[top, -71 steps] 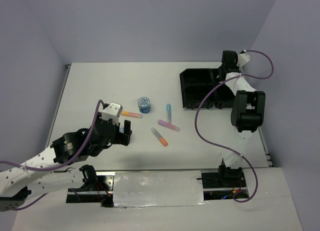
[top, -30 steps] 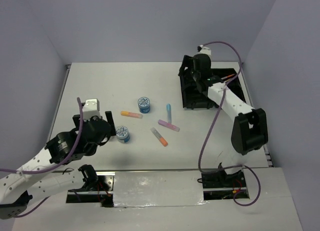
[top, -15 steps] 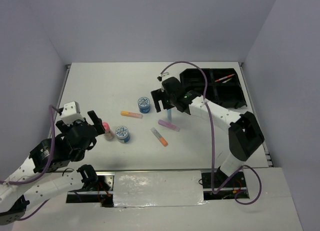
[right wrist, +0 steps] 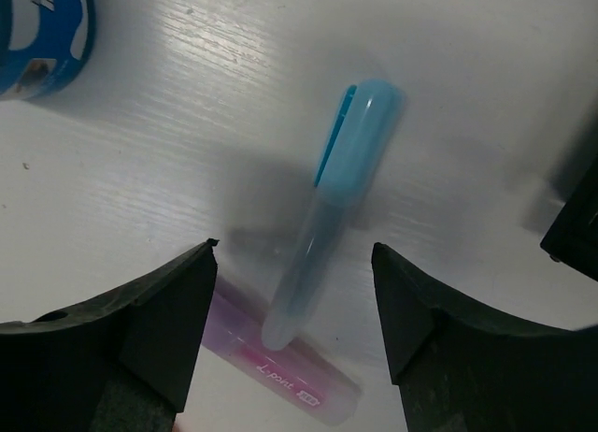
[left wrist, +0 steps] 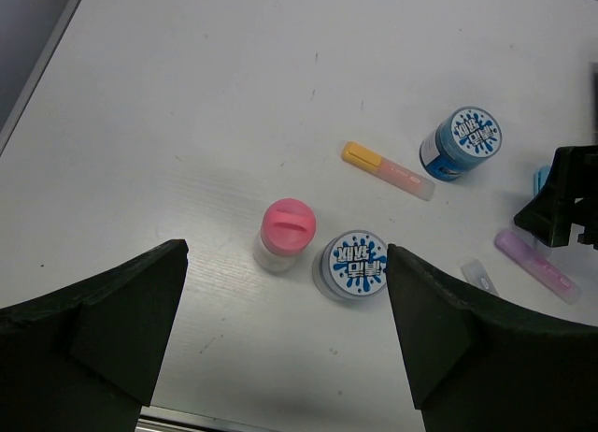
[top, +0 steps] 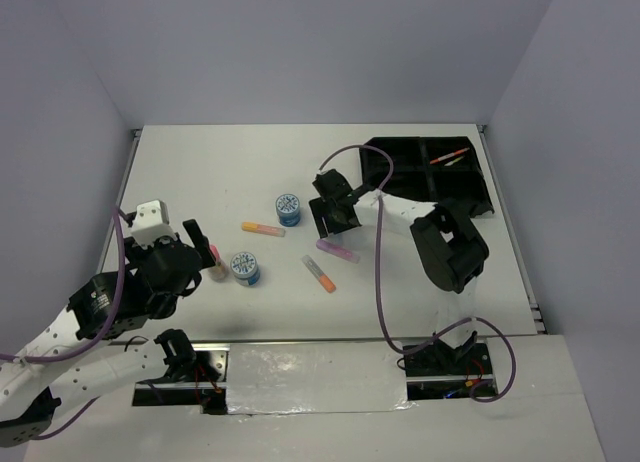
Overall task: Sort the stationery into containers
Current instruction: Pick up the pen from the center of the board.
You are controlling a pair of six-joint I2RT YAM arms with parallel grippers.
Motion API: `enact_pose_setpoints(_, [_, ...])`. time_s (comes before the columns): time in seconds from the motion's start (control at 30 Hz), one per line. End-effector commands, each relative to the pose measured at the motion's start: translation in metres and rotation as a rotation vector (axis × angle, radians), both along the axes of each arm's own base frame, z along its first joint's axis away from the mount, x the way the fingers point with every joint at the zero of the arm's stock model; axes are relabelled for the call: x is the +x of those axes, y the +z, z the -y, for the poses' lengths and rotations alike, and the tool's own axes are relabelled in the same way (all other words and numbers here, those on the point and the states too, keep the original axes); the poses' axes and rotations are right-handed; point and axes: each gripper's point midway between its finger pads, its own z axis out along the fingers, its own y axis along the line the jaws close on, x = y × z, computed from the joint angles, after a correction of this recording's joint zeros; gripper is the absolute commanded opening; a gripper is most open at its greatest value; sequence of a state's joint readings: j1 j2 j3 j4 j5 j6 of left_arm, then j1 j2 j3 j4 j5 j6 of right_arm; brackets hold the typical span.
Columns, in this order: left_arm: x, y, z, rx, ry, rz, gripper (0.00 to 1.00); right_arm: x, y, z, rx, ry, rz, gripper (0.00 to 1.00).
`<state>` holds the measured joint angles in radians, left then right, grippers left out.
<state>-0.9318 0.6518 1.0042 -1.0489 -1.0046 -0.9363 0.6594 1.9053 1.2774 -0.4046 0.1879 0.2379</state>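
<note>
The right gripper (right wrist: 291,259) stood spread wide. The light blue pen (right wrist: 336,184) lay between its fingers, its clear end touching the purple pen (right wrist: 280,368) nearer the wrist. A blue tub (right wrist: 42,30) left of the fingers was cut off by the frame. The left gripper (left wrist: 285,254) gaped wide too, with the pink-capped bottle (left wrist: 283,231) and a second blue tub (left wrist: 358,264) showing between its fingers. It was well above them.

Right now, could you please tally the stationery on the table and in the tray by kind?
Pens: 6 (yellow-capped pen, orange pen, purple pen, light blue pen, red-orange pen and yellow pen in the tray)
Blue tubs: 2 (far tub, near tub)
Pink-capped bottle: 1
Total: 9
</note>
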Motion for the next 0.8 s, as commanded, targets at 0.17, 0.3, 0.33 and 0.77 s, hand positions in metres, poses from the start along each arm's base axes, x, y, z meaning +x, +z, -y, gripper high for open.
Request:
enact_pose_setpoints(0.17, [0.002, 0.008, -0.001, -0.006, -0.001, 0.024, 0.99, 0.021, -0.004, -0.005, 0.035, -0.022, 0.008, 0.48])
enact_pose_setpoints(0.3, [0.002, 0.008, 0.000, -0.007, -0.003, 0.024, 0.99, 0.027, -0.005, -0.006, 0.044, -0.016, 0.001, 0.20])
enact_pose_setpoints(0.33, [0.002, 0.008, 0.000, -0.007, -0.003, 0.024, 0.99, 0.030, -0.002, -0.007, 0.048, -0.019, 0.017, 0.00])
enact_pose_setpoints(0.77, [0.001, 0.010, -0.001, -0.018, -0.006, 0.033, 0.99, 0.121, 0.137, 0.031, 0.159, -0.111, 0.293, 0.00])
